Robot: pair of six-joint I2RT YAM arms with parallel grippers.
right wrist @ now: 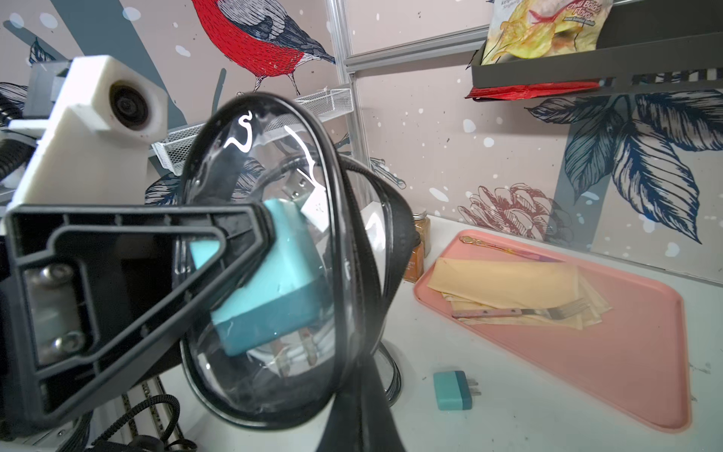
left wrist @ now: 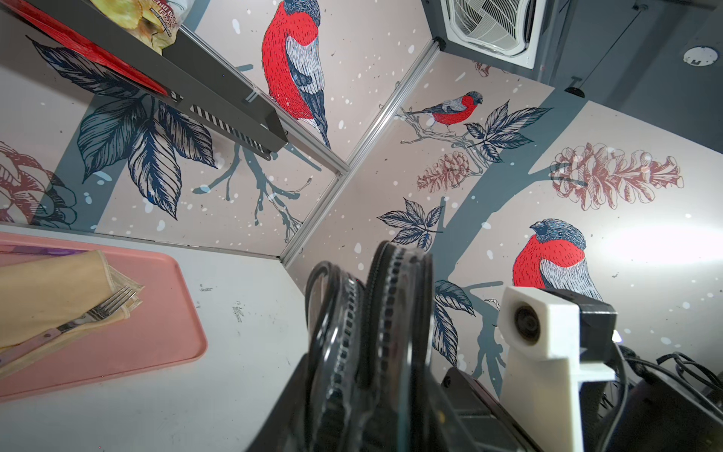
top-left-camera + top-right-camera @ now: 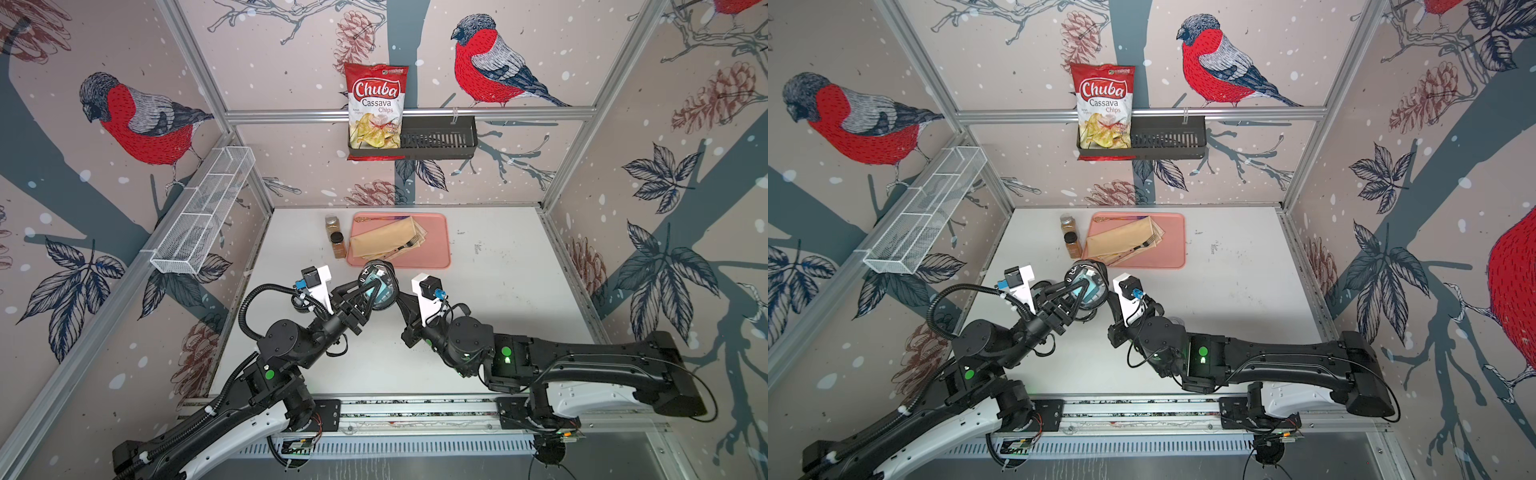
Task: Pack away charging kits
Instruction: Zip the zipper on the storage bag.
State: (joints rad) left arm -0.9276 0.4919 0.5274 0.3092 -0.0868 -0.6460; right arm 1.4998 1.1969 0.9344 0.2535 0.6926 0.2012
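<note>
Two arms meet over the desk (image 3: 498,299), just in front of the pink tray (image 3: 440,232). The left gripper (image 3: 374,284) is clamped across a black oval case (image 3: 388,293), holding it tilted. Through the clear lid I see a teal plug adapter (image 1: 274,281) and a white cable (image 1: 313,207). The right gripper (image 3: 400,300) is pinched fully together at the case's rim. A second adapter (image 1: 454,390) lies loose on the desk near the tray.
</note>
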